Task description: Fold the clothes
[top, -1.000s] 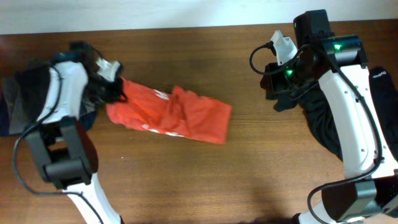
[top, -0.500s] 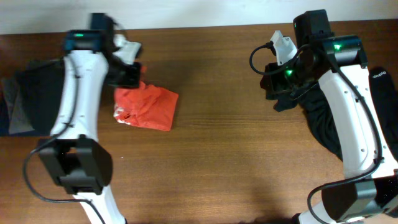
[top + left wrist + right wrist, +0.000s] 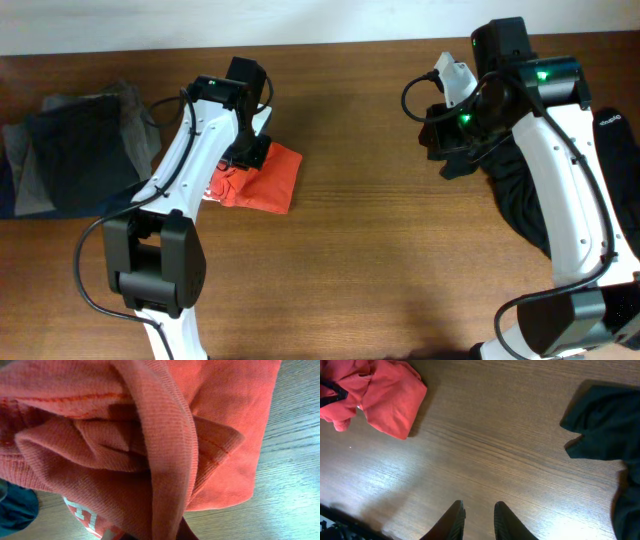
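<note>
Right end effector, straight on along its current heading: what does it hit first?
Probably bare table wood: the right end effector points between the red T-shirt and the black garment, clear of both. Depth unclear.

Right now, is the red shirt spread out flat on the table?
No, the red shirt is bunched into a small heap on the table.

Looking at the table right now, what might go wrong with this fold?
The orange-red T-shirt lies bunched in uneven layers around the left hand, so letting go may leave a crumpled lump, not a flat fold. Fabric drapes over that hand; pulling out could drag the fold open. The black shirt sits beneath the right arm and might snag.
</note>
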`<state>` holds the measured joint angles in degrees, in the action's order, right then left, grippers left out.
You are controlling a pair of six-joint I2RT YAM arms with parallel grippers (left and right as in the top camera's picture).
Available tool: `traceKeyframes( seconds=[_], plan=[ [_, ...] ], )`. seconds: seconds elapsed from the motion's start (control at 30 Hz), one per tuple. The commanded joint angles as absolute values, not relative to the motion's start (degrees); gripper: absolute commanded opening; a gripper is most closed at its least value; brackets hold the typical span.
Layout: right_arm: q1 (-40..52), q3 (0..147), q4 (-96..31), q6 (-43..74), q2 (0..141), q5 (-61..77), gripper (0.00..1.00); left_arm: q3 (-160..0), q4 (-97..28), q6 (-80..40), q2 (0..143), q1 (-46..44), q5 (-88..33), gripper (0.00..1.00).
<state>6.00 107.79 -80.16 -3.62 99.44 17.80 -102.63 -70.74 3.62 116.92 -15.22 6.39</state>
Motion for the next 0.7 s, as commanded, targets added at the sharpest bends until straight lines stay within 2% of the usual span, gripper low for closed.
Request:
traceKeyframes(
  seconds=[0.0,0.03,0.1,0.13,0.17,0.2,0.23,0.53,0.57,0.6,0.67],
  plan=[
    [6.37,108.16,-80.16,-4.23,98.24,17.26,0.25,-102.02,-69.95,2.11,117.16,-15.77,1.19,0.08],
    [6.37,108.16,-80.16,-4.23,98.24,17.26,0.25,-102.02,-69.54,2.11,117.21,-15.99,-1.45,0.09],
    [6.37,108.16,-80.14,-4.23,98.24,17.26,0.25,-102.02,-69.21,2.13,117.21,-16.62,-5.13,0.24],
    [6.37,108.16,-80.16,-4.23,98.24,17.28,0.25,-102.02,-69.45,2.15,117.21,-17.17,-6.39,0.38],
    [6.37,108.16,-80.16,-4.23,98.24,17.26,0.25,-102.04,-70.24,2.22,117.21,-17.72,-7.46,0.47],
    [6.37,108.16,-80.16,-4.23,98.24,17.26,0.25,-102.04,-70.98,2.74,117.21,-18.13,-8.16,0.54],
    [6.37,108.16,-80.16,-4.23,98.24,17.26,0.25,-102.17,-72.38,4.86,117.03,-18.55,-9.19,0.56],
    [6.37,108.16,-80.16,-4.21,98.74,17.28,0.25,-105.45,-68.93,4.97,112.22,-12.47,-6.42,0.55],
    [6.37,108.16,-80.16,-4.21,98.87,17.28,0.25,-105.45,-68.23,4.97,112.22,-11.75,-6.42,0.53],
    [6.37,108.12,-80.14,-4.19,99.13,17.28,0.25,-105.43,-67.0,4.95,112.55,-10.39,-6.42,0.42],
    [6.37,108.01,-80.18,-4.19,99.5,17.3,0.25,-105.43,-65.67,4.99,113.58,-8.64,-6.42,0.34]
  ],
)
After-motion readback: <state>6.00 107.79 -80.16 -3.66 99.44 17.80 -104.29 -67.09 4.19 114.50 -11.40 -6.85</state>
